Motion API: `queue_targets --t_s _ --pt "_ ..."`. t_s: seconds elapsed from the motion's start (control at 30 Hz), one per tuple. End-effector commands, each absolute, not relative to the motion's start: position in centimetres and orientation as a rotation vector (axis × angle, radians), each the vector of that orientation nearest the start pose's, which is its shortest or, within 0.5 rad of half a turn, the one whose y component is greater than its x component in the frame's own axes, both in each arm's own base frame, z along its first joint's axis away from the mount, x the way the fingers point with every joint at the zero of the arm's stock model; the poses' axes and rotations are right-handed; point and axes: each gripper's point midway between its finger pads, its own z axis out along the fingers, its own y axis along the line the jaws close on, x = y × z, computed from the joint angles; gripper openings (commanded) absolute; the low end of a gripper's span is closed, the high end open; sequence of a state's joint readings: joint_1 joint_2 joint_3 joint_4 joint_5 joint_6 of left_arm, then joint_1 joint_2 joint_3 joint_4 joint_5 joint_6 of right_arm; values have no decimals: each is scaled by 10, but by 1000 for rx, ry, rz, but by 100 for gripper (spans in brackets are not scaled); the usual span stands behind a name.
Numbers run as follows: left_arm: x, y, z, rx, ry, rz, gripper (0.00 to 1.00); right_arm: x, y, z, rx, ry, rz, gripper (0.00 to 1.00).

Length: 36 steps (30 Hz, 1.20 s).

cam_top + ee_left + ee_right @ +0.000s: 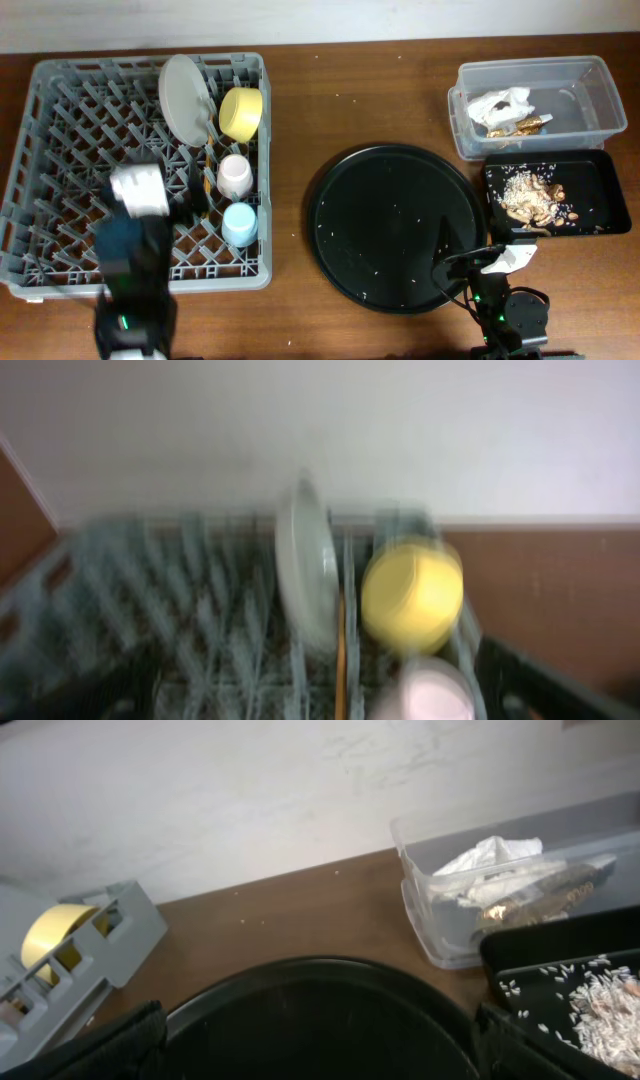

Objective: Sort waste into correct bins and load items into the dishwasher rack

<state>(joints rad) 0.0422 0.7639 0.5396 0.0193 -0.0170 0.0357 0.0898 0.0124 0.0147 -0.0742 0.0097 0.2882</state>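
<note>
The grey dishwasher rack at the left holds the upright white plate, yellow bowl, pink cup, blue cup and chopsticks. My left gripper hovers over the rack's front, open and empty. Its blurred wrist view shows the plate, bowl, pink cup and a chopstick. The clear tub holds the napkin and wrapper. The black tray holds food scraps. My right gripper is open and empty.
The large round black tray lies mid-table with scattered grains, under my right gripper. The right wrist view shows the tub, napkin, black tray and rack corner. A white wall runs behind.
</note>
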Motion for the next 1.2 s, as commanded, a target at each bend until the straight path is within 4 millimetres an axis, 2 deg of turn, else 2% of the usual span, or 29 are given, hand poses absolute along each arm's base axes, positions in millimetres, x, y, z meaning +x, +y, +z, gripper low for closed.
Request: queue_targets --t_s 0.0,0.07,0.2,0.27,1.17 --pt "274 15 176 17 1703 102 99 245 21 156 172 1647 279 98" --pt "261 15 156 13 1670 107 99 245 21 156 171 1647 278 98" --pt "248 21 136 -4 1742 141 99 245 21 156 171 1647 278 98" --pt "245 19 157 5 1647 145 99 245 21 156 171 1647 278 98" --pt "245 19 157 7 1650 145 99 245 21 156 172 1647 278 99"
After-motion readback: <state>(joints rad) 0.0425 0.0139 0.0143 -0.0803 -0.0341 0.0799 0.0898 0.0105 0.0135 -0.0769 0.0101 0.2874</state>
